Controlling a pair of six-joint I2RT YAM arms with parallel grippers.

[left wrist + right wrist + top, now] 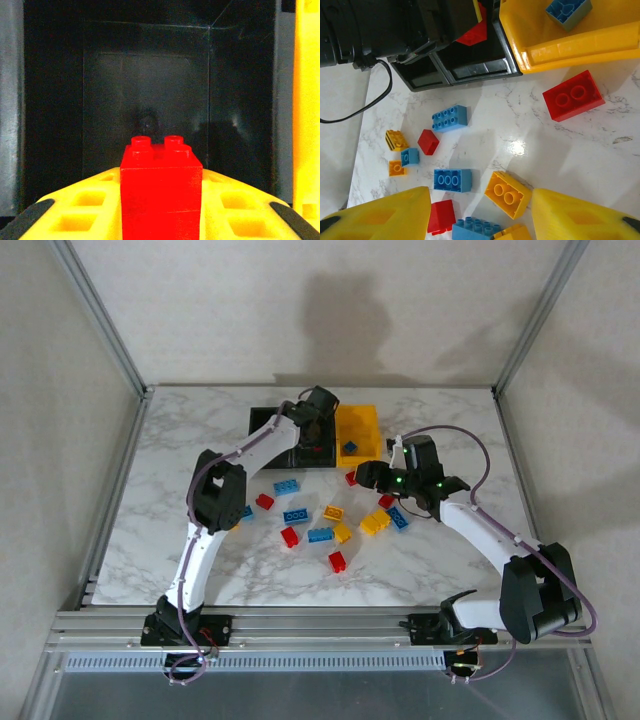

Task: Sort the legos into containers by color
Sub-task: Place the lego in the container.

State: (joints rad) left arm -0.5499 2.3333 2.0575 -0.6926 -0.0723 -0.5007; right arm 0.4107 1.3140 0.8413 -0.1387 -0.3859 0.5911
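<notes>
Left jaws clenched on red brick [161,185], poised over black bin [145,90] at frame centre, yellow bin [306,100] at right edge. Brick looks light, rigid and slick-sided; best pinched on flat opposite walls, clear of studs. Studs point to frame top, away from wrist; long axis seemingly likewise. Right jaws spread, empty, above loose bricks [452,180] on bench [600,150].
</notes>
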